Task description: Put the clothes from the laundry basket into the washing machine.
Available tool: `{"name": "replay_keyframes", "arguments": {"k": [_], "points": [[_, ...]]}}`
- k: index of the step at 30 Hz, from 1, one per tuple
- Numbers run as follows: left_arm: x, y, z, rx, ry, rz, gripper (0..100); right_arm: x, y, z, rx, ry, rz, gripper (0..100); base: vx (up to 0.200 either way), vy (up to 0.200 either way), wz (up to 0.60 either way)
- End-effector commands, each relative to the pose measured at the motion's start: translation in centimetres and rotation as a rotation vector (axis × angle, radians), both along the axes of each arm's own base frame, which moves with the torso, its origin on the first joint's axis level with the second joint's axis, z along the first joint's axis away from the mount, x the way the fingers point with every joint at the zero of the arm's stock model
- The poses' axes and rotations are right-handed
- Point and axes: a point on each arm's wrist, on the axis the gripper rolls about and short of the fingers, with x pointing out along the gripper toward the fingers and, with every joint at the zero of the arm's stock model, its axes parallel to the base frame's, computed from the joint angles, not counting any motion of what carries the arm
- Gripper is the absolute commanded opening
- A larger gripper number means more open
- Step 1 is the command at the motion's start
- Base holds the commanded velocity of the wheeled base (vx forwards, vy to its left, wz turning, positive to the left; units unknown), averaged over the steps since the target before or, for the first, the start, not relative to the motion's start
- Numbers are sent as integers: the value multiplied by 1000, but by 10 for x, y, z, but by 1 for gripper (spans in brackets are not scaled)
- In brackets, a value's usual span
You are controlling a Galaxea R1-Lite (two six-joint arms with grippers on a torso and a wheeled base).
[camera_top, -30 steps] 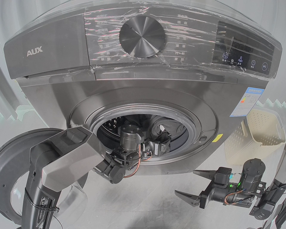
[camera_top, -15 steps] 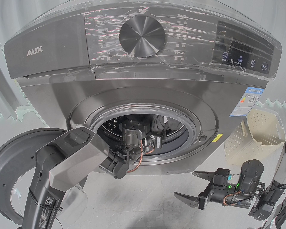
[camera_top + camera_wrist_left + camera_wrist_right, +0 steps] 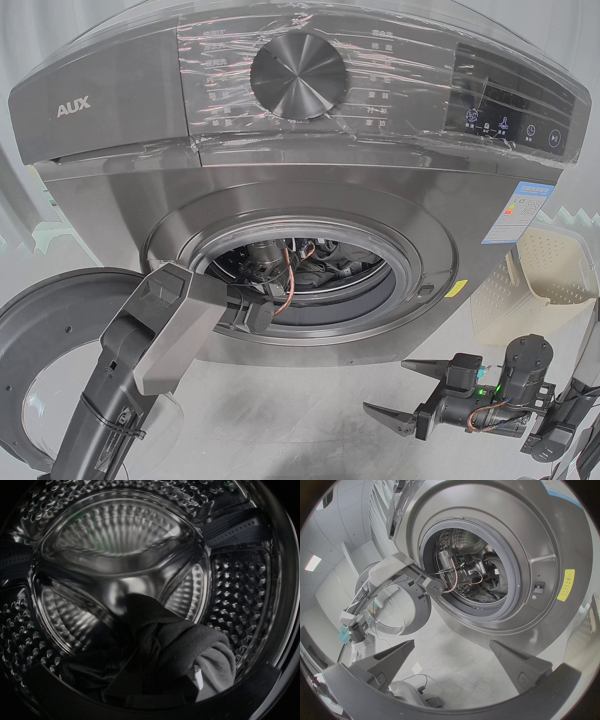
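Washing machine: grey front-loader, door swung wide to robot's left. Cream laundry basket just beside it on robot's right. Left arm goes thru the port into the drum. Clothes sit low in drum near front: dark grey/black fabric, bunched & twisted, lighter grey fold w/ white tag. Left gripper at the bundle, jaws nearly shut. Right gripper low in front of machine, jaws wide apart, empty.

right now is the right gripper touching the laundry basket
Apart. Head view shows bare floor between the right gripper and the laundry basket.
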Motion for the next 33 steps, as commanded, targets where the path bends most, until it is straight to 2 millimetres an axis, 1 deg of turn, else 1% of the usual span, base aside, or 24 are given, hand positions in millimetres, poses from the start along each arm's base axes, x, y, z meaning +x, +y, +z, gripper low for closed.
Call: {"name": "replay_keyframes", "arguments": {"k": [1,2,3,7,9,11,12,13,14,15,17,19,20,22,28,32,33], "points": [[15,8,-26,6,17,40,0,0,0,0,0,1,1,100,0,0,0],[14,8,-26,6,19,40,0,0,0,-1,-1,2,3,100,0,0,0],[14,7,-25,6,19,39,100,0,0,-1,-3,3,1,100,0,0,0],[9,4,-29,18,40,29,100,0,0,-1,0,3,-1,100,0,0,0],[3,5,-28,34,65,27,100,1,-1,-1,-1,4,-4,100,0,0,0],[-14,5,-28,69,117,-3,100,1,-2,-1,-1,2,-8,100,0,0,0],[-17,5,-29,75,124,-8,100,1,-2,-1,-1,2,-8,100,0,0,0],[-29,6,-25,93,151,-26,100,2,-2,-1,-1,2,-10,100,0,0,0],[-34,6,-23,98,157,-35,100,2,-2,0,2,-2,-10,100,0,0,0],[-46,4,-20,111,173,-57,100,2,-2,0,2,-2,-11,100,0,0,0],[-60,2,-19,129,197,-78,100,2,-2,0,2,-2,-11,100,0,0,0],[-71,4,-17,144,214,-87,100,2,-2,1,2,-3,-13,100,0,0,0],[-72,5,-17,146,214,-87,100,1,-3,1,2,-3,-13,100,0,0,0],[-89,6,-18,170,241,-101,100,1,-3,2,5,-7,-13,100,0,0,0],[-122,10,-17,220,239,-122,100,1,-3,2,6,-8,-14,100,0,0,0],[-148,18,-17,232,232,-156,100,0,-5,2,5,-5,-16,100,0,0,0],[-151,18,-18,233,232,-161,100,-1,-5,2,4,-4,-16,100,0,0,0]]}}
